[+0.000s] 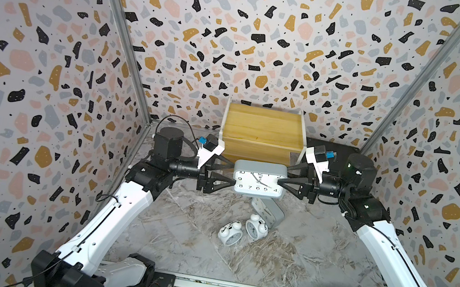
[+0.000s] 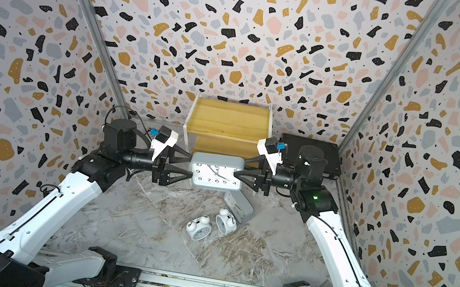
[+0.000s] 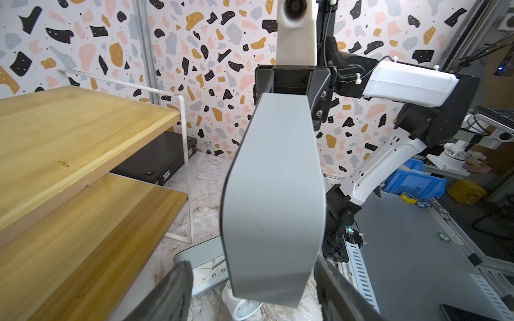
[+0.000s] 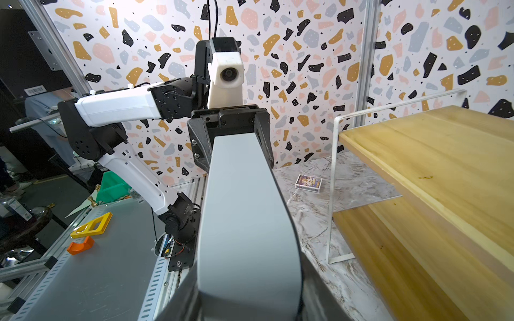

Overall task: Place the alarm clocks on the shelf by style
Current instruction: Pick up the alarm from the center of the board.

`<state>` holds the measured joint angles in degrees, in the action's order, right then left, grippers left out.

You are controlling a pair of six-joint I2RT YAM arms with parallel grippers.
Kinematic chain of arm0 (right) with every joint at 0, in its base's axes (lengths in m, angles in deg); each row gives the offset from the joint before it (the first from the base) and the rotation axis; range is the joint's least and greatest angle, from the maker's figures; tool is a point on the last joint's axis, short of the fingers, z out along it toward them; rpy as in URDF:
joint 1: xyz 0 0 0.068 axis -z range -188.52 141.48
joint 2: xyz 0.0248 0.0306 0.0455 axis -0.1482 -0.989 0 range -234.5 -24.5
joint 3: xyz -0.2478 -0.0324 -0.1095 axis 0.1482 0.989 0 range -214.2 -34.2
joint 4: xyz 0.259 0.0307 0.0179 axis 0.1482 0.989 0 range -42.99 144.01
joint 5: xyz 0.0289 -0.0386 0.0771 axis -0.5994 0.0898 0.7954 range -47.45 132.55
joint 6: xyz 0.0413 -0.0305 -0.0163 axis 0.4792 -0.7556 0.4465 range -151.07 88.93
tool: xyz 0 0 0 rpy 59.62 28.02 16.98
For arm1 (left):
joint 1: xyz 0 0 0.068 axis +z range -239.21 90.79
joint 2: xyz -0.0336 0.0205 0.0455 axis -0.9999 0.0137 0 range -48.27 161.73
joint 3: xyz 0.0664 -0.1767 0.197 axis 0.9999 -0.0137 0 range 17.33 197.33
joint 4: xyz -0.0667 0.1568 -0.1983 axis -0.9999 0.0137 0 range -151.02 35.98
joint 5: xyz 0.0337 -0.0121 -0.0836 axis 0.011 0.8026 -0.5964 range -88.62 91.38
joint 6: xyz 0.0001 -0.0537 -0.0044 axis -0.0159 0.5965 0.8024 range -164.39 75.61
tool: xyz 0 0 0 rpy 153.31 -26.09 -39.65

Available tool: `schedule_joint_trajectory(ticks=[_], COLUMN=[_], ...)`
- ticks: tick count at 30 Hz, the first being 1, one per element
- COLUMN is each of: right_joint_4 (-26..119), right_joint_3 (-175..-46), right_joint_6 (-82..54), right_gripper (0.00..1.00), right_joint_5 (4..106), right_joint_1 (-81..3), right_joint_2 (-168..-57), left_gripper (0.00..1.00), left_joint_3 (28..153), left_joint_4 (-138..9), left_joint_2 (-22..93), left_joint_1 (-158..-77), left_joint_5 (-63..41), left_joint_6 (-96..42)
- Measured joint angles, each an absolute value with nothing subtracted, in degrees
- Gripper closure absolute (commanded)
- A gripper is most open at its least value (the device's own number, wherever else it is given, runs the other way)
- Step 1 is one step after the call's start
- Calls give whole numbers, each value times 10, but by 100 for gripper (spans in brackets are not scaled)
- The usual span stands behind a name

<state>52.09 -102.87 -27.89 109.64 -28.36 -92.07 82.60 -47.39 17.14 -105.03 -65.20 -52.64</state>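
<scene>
Nearest the base, two white twin-bell clocks (image 1: 229,233) (image 1: 255,227) lie on the marble table (image 1: 174,236), just beside each other. Close behind them is a second grey clock (image 1: 269,213), tipped on the table. Above that, the grey rectangular clock (image 1: 259,178) is in the air, upright, face toward the base, with its long axis running left-right between the arms. The right gripper (image 1: 283,176) is clamped on its right end and carries it. The left gripper (image 1: 235,173) straddles the left end, jaws wider than the case with a gap on each side in the left wrist view, so no grip there. The shelf (image 1: 264,124) sits straight behind the clock, its front edge parallel to the clock's long axis and both boards bare. Likely next move is a push straight back; the arms are equally near. The black case (image 3: 158,161) is farthest, beside the shelf.
</scene>
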Motion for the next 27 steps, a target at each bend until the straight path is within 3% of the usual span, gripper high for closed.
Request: schedule_joint_trajectory(ticks=[14,21,27], right_joint_4=[434,427,428], right_joint_3=[-1029,-1028,-1028], right_joint_6=[-208,-201,-202], right_gripper=[80,80,79], right_joint_5=[1125,1136,1138], right_joint_1=[-284,-284,-285], right_joint_2=[-938,-938,-938], left_gripper=[32,30,37], left_joint_3=[826,826,826], left_joint_4=[-478,-487,-506], left_joint_2=[172,174,174], left_joint_1=[-1067,-1075,-1078], left_joint_5=[-672,-671,-672], left_joint_6=[-524,-523,-517])
